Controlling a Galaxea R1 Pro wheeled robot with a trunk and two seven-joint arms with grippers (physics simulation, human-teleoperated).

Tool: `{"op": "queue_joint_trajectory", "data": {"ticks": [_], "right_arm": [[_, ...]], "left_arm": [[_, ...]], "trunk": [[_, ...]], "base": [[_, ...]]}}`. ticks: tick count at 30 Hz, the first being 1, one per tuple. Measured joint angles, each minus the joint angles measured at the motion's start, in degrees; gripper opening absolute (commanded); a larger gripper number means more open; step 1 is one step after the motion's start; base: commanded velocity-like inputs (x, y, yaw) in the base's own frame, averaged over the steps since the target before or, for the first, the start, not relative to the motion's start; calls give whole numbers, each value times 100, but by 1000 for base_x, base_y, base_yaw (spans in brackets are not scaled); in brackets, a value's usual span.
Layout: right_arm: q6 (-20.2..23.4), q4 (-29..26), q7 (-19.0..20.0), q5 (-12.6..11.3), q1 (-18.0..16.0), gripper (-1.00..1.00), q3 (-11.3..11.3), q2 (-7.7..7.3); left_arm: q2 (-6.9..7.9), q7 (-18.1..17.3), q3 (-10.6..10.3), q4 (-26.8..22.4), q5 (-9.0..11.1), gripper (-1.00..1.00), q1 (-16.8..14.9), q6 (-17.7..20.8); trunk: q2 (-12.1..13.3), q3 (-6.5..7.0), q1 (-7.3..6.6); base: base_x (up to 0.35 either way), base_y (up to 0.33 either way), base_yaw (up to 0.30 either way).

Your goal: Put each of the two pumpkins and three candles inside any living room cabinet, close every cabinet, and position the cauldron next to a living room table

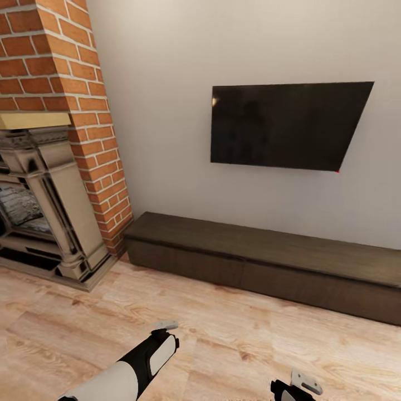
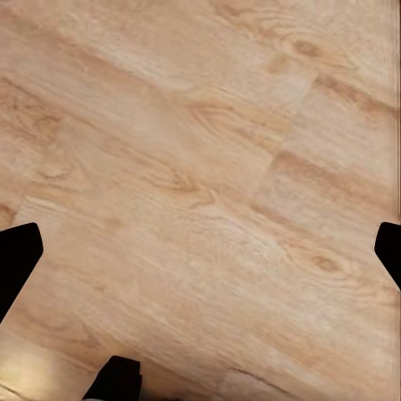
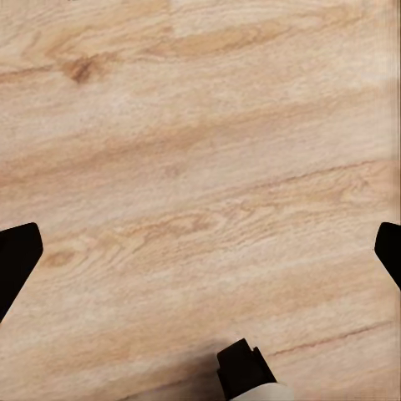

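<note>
Cabinet: long, low, dark brown, set against the wall from 8 to 4 o'clock in the head view, all fronts shut, top bare. Television: mounted on the wall above it. Brick fireplace: at 9 o'clock. Left gripper and right gripper: jaws spread wide, nothing held, wooden floor seen beneath both.

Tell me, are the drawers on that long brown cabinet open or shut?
Shut. The cabinet shows flat, flush dark fronts along its length, with no pale drawer insides showing.
</note>
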Motion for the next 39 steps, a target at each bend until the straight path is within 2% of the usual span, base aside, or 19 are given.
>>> {"op": "queue_joint_trajectory", "data": {"ticks": [10, 14, 17, 25, 32, 39], "right_arm": [[-35, -1, -1, 4, -4, 100, 0, 0], [-86, -2, -2, 3, -4, 100, 0, 0], [-93, -2, -2, 5, -4, 100, 0, 0], [-95, -2, -2, 3, -4, 100, 0, 0], [-130, -3, -3, 9, -3, 100, -1, 5], [-589, -8, -12, 44, 17, 100, 7, 16]], "left_arm": [[0, -4, -30, 0, 0, 100, 0, 5], [0, 9, -346, -1, 6, 100, 0, -7], [0, 13, -433, -1, 7, 100, 1, -11], [0, 14, -463, -1, 4, 100, 1, -12], [0, 14, -473, -1, -1, 100, 0, -12], [0, 13, -474, -1, 3, 100, 0, -19]], "trunk": [[0, -5, 0], [0, -15, 0], [0, -24, 0], [0, -54, 0], [0, -94, -1], [0, -116, -1]], "base": [[0, 0, -277], [0, 0, -277], [0, 0, -277], [10, 3, -276], [193, 54, -212], [161, 3, -25]]}}
